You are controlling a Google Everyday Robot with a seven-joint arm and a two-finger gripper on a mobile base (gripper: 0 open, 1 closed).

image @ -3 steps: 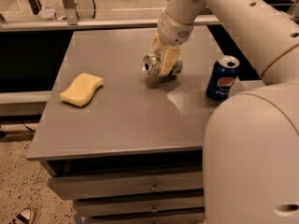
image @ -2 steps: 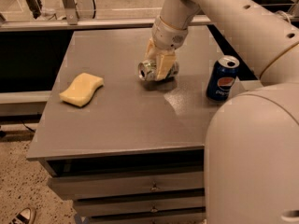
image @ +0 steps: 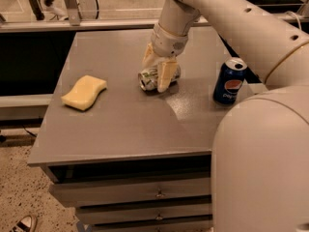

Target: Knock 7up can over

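The 7up can, silver-white with green markings, lies on its side near the middle of the grey table, its silver top facing left. My gripper hangs over it with its yellow fingers spread open, one in front of the can and one behind it. The can is between the fingers and is not gripped.
A dark blue Pepsi can stands upright at the table's right side. A yellow sponge lies at the left. Drawers sit below the table's front edge. My white arm fills the right foreground. A shoe shows on the floor at lower left.
The gripper has shifted a little left, and the can lying on its side has rolled left with it.
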